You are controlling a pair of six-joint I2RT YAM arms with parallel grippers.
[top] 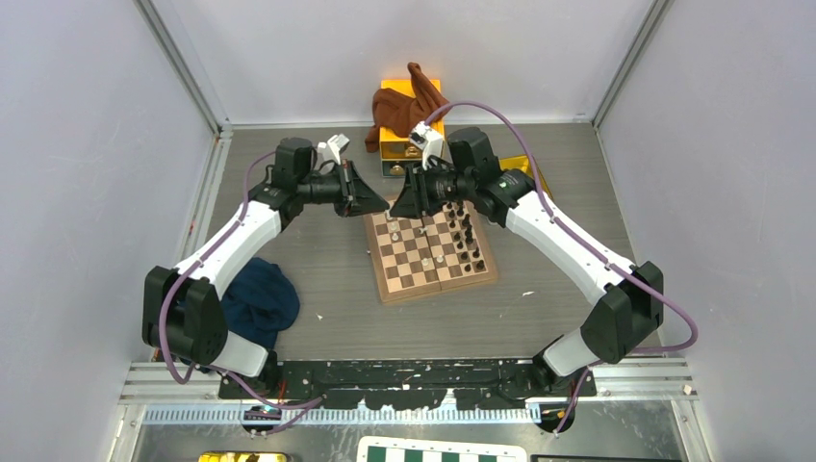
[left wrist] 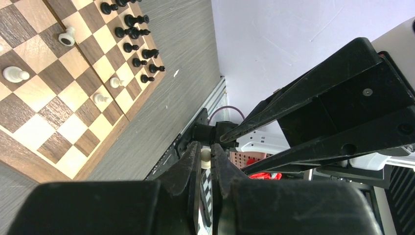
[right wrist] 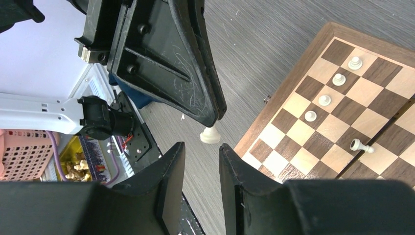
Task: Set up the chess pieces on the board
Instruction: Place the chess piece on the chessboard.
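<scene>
The wooden board (top: 416, 272) lies mid-table. Dark pieces (top: 464, 237) stand along its right side and a few cream-white pieces (top: 395, 231) on its left. My left gripper (top: 384, 205) is shut on a cream-white piece (left wrist: 206, 157). It holds the piece in the air just off the board's far-left corner. In the right wrist view that piece (right wrist: 210, 135) hangs from the left fingertips (right wrist: 215, 110) above the table. My right gripper (right wrist: 201, 151) is open and empty. It faces the left gripper tip to tip, a short way from the piece.
An orange box (top: 396, 144) draped with a brown cloth (top: 404, 108) stands behind the board. A blue cloth (top: 260, 298) lies at the left. A green-and-white board (top: 443, 450) lies beyond the near edge. One white piece (right wrist: 359, 145) lies toppled on the board.
</scene>
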